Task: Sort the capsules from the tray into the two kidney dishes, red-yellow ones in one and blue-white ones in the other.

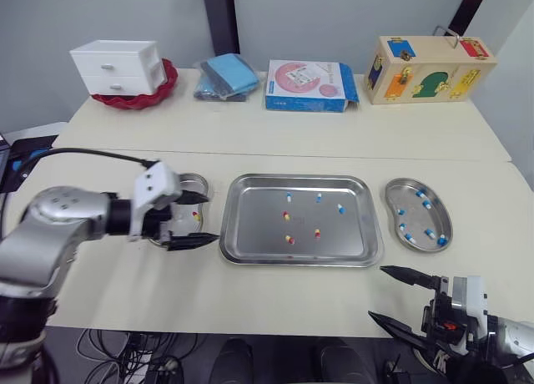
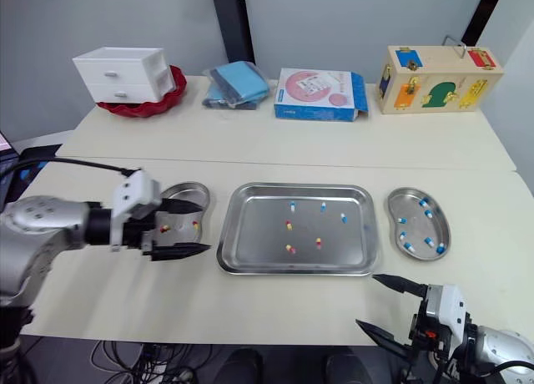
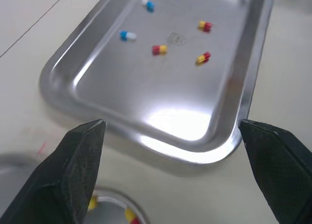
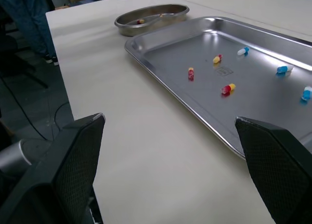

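Between picks: six capsules (image 1: pixel 289 239) lie in the tray (image 1: pixel 299 179).
Both stand empty, fingers apart: left gripper (image 1: pixel 213 218) just left of the tray, right gripper (image 1: pixel 375 292) off its near right corner. Next, likely a red-yellow pick.

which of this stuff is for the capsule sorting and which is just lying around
For the job: tray, red-yellow capsules, blue-white capsules, left kidney dish, right kidney dish.
Lying about: white drawer unit, red basket, blue pouch, flat box, wooden lock box.
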